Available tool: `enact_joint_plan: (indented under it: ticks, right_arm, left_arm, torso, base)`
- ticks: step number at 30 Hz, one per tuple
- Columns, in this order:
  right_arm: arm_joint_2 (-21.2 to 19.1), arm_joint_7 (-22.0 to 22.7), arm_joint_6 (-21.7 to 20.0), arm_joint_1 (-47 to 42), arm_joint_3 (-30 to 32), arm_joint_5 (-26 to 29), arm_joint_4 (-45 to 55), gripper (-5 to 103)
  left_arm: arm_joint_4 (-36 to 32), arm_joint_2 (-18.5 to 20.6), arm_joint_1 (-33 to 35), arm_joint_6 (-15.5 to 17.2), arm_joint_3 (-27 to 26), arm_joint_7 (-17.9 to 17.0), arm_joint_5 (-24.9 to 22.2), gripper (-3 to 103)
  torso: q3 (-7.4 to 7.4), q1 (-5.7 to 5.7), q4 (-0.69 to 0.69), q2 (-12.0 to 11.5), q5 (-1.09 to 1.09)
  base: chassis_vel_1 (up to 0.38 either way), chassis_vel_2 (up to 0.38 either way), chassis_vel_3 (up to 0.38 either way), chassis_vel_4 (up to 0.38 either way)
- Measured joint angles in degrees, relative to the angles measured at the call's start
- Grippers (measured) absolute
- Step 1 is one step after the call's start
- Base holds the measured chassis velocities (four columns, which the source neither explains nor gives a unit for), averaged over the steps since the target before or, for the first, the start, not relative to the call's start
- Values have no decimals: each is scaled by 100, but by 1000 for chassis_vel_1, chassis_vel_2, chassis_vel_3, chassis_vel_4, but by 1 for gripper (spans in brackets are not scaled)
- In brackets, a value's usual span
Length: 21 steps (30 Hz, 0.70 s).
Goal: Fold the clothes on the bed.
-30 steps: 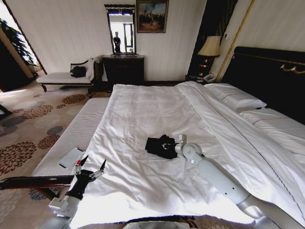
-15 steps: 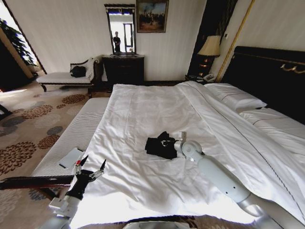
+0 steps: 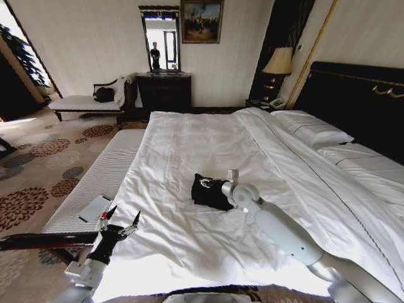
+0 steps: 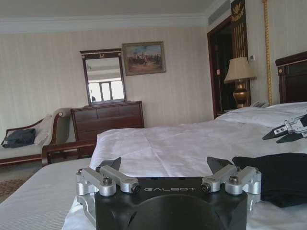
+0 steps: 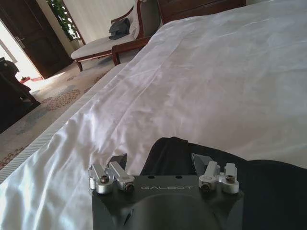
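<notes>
Clothes sit folded mid-bed; my right gripper opens over them, letting go after a fold, while left gripper waits wide nearer the bed's foot.

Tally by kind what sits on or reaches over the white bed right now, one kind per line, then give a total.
Black garments: 1, the clothes, folded mid-bed.
Grippers: 2, the right gripper open above the clothes, the left gripper open at the bed's near corner.
Pillows: 2, by the headboard.
Total: 5
</notes>
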Motion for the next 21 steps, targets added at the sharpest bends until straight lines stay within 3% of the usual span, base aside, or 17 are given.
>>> enact_joint_plan:
  ticks: [3,5,6,9,10,13,14,15,18,19,21]
  right_arm:
    - [-41,-85,93,-175,176,-13,94,84]
    - [-44,-178,368,-326,316,-177,80,94]
    - [-44,-178,368,-326,316,-177,80,94]
    - [34,-304,1043,-630,569,-802,-71,99]
    - [34,-304,1043,-630,569,-802,-71,99]
    - [68,-450,1705,-1186,1148,-1566,-78,100]
    - [-3,-616,2020,-1625,1655,-2304,20,100]
    - [-3,-616,2020,-1625,1655,-2304,20,100]
    - [-88,-845,2358,-2518,2620,-3579,323,100]
    - [-36,-965,2558,-3270,3231,-4249,590,100]
    - [7,-1002,2617,-3506,3399,-4401,688,100]
  left_arm:
    - [0,0,0,0,0,0,0,100]
    - [0,0,0,0,0,0,0,100]
    - [0,0,0,0,0,0,0,100]
    - [0,0,0,0,0,0,0,100]
    - [0,0,0,0,0,0,0,100]
    - [0,0,0,0,0,-1,0,100]
    - [0,0,0,0,0,-1,0,100]
    - [0,0,0,0,0,-1,0,100]
    - [0,0,0,0,0,-3,0,100]
    - [0,0,0,0,0,0,0,100]
    - [0,0,1,0,0,0,0,100]
  torso:
    - [0,0,-1,0,1]
    - [0,0,-1,0,1]
    - [0,0,-1,0,1]
    - [0,0,3,0,2]
    - [0,0,3,0,2]
    - [0,0,3,0,2]
    - [0,0,0,0,4]
    - [0,0,0,0,4]
    - [0,0,-2,1,0]
    - [0,0,-4,0,2]
    - [0,0,-5,0,2]
  base:
    - [0,0,0,0]
    - [0,0,0,0]
    - [0,0,0,0]
    - [0,0,0,0]
    - [0,0,0,0]
    - [0,0,0,0]
    - [0,0,0,0]
    - [0,0,0,0]
    - [0,0,0,0]
    - [0,0,0,0]
    - [0,0,0,0]
